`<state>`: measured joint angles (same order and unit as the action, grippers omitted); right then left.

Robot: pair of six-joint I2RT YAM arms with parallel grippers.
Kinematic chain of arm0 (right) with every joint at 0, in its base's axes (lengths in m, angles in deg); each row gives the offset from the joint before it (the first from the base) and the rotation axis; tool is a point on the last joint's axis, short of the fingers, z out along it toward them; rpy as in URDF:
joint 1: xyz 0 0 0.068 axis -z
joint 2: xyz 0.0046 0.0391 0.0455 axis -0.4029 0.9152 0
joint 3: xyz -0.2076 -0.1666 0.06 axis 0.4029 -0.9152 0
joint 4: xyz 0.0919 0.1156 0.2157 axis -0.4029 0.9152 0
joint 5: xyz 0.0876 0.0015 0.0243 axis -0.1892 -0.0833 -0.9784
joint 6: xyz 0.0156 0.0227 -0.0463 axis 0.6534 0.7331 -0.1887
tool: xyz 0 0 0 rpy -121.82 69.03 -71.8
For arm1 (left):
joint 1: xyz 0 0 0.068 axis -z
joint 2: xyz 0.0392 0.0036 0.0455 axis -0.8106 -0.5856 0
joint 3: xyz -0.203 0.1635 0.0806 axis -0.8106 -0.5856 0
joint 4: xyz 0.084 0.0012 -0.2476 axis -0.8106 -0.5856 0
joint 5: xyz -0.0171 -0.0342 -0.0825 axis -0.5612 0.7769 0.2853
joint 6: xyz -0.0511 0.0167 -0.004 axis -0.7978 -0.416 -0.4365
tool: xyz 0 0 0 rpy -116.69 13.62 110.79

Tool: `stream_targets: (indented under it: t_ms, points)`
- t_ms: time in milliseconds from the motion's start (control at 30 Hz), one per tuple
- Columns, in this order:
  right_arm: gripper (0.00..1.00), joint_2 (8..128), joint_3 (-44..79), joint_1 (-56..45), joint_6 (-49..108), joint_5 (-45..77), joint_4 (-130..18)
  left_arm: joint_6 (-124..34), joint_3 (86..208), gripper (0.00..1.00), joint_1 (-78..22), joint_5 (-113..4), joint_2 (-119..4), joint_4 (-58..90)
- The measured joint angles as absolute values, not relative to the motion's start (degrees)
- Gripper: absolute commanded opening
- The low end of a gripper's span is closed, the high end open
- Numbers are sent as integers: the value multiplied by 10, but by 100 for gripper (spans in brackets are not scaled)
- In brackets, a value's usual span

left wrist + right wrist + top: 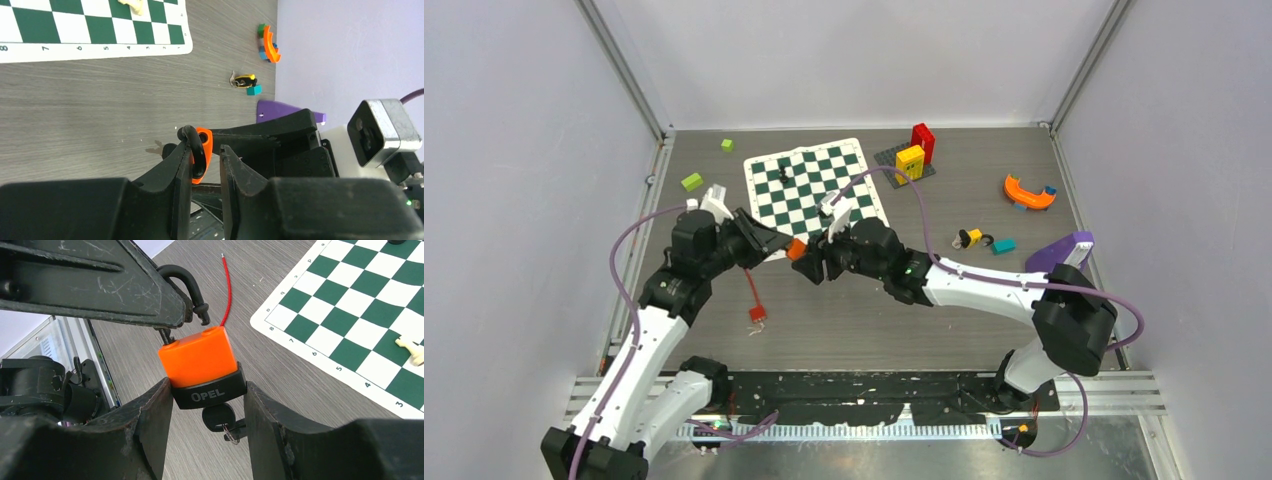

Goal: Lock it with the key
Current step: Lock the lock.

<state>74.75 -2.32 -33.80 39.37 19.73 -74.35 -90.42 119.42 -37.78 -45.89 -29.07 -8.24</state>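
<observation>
Right tool (206,390) clamps the rigid, likely hefty orange padlock (197,357) by its body; left tool (206,150), nine o'clock, touches its black shackle (191,286), grip unclear.

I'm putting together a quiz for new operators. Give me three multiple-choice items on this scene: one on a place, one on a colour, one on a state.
1. Where on the padlock is the key?
A. on top
B. underneath, in the base
C. on one side

2. What colour is the padlock's body?
A. orange
B. blue
C. green

3. How is the shackle?
A. closed
B. open, one end free
C. missing

Answers:
B, the key's head sticks out below the black base.
A, the body above that base is bright orange.
B, the shackle's notched end hangs above its hole.
</observation>
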Motion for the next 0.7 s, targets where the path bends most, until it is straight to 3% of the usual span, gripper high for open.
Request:
stream_targets:
  t_ms: [67,200,267,300,367,433,700]
  points:
    - [29,747,-23,-336,394,194,-742,-889,1194,2,-378,-451,-294,-77]
    - [32,743,-21,-332,393,184,-726,-841,1195,0,-379,-436,-300,-75]
    - [41,740,-19,-330,395,175,-717,-811,1199,0,-379,-424,-301,-76]
    - [57,738,-17,-328,396,171,-712,-794,1201,0,-379,-416,-300,-75]
    - [78,733,-14,-324,398,156,-709,-761,1210,0,-379,-403,-296,-76]
    - [86,722,-14,-320,404,135,-710,-727,1221,0,-378,-387,-290,-75]
    - [90,651,-14,-244,430,-42,-773,-566,1316,0,-378,-273,-267,-99]
